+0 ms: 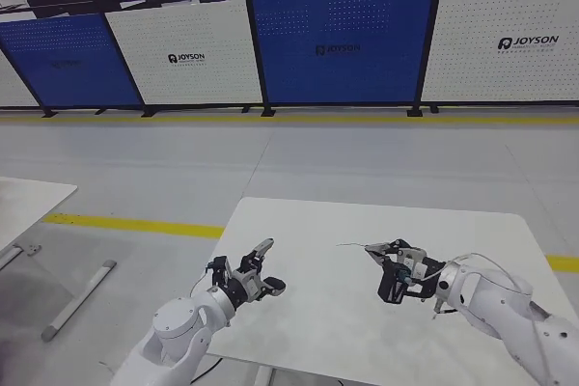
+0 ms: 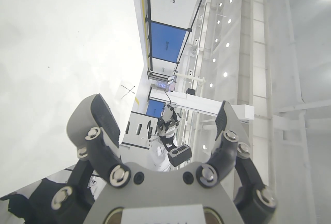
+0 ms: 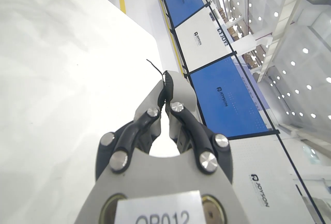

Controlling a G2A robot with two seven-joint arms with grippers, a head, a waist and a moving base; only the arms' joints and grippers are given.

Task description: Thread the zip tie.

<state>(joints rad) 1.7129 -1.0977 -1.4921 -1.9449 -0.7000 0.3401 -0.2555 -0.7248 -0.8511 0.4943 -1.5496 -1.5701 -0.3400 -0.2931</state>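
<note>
**Over the table: a thin tie pinched in one claw, an empty claw opposite**

Over the white table [image 1: 309,333], the zip tie [image 3: 154,66] is held in the right claw [image 3: 165,81], whose fingers are pressed together on it. A short, slightly bent stretch of black strap is seen beyond the fingertips, pointed toward the left claw [image 1: 268,267]. That claw is spread wide and nothing is held in it; the two claws are set well apart, with bare table between them. Whether the tip or the head juts out is too small to be told.

Several failures can be foreseen, and most are likely to be caused by the strap itself. It is thin and springy, so it could be pushed aside rather than caught when the left claw is closed on it. Little free length is offered, so the two claws could be knocked together if the grasp is attempted close in. A sideways pull could drag the tie out of the right claw's pinch; once dropped flat on the table, it would probably be hard to pick up again. The bend in the strap could also carry the tip off line from the head's slot, and a twisted strap would likely be jammed or refused there.
</note>
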